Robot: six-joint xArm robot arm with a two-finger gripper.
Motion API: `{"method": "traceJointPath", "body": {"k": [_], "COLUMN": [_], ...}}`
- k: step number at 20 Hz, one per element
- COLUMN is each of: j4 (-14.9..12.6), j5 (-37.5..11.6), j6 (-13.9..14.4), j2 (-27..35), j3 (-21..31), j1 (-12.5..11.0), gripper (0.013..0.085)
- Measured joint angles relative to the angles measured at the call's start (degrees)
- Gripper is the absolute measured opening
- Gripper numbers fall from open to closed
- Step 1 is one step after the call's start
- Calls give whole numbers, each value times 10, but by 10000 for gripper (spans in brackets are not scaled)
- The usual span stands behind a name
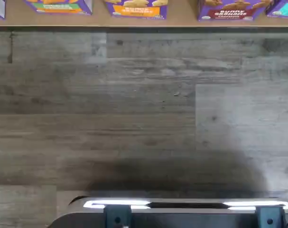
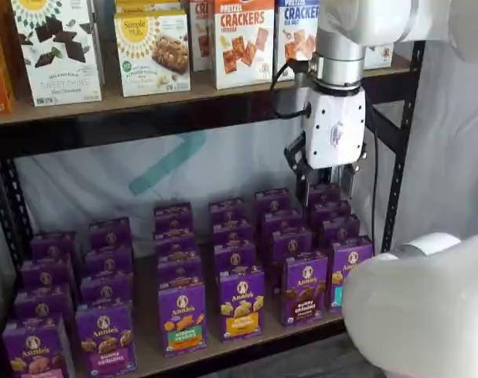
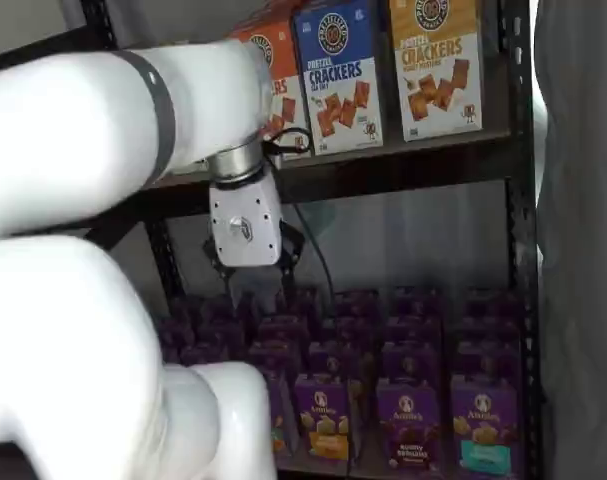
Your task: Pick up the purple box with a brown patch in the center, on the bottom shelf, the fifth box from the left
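The purple box (image 2: 304,287) with brown bunny cookies and a brown band stands upright at the front of the bottom shelf (image 2: 146,346). It also shows in a shelf view (image 3: 408,420) and in the wrist view (image 1: 229,12), at the tan shelf's edge. My gripper (image 2: 327,193) hangs above the floor outside the shelf, in front and a little left of the box, well above it. Its black fingers stand apart with a gap and hold nothing. Its white body (image 3: 245,228) shows too, the fingers dim against the dark.
A yellow-band carton (image 2: 241,303) and a teal-band carton (image 2: 345,272) flank the box closely. Cracker boxes (image 2: 242,39) stand on the shelf above. A black rack post (image 2: 404,142) is on the right. White arm links (image 2: 420,315) fill the foreground. Grey plank floor (image 1: 134,104) lies below.
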Motion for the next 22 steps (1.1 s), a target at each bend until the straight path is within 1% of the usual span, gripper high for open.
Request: {"method": "traceJointPath", "body": {"k": [2,4,6,10,14,19,22], "j4": [15,22,21,5,9,2,7], "j5": [0,-1,-2,-16,-40,-77,-115], "j6": [-10,-15,-16,-11,-19,-20,-28], "j2": [0,-1,-1,1,7,28,47], "j3": [0,1,2,11,24,46,64], "j1": [-9,-13,-13,-10,-17,-18,-24], "gripper": [850,850,850,850,850,850,850]}}
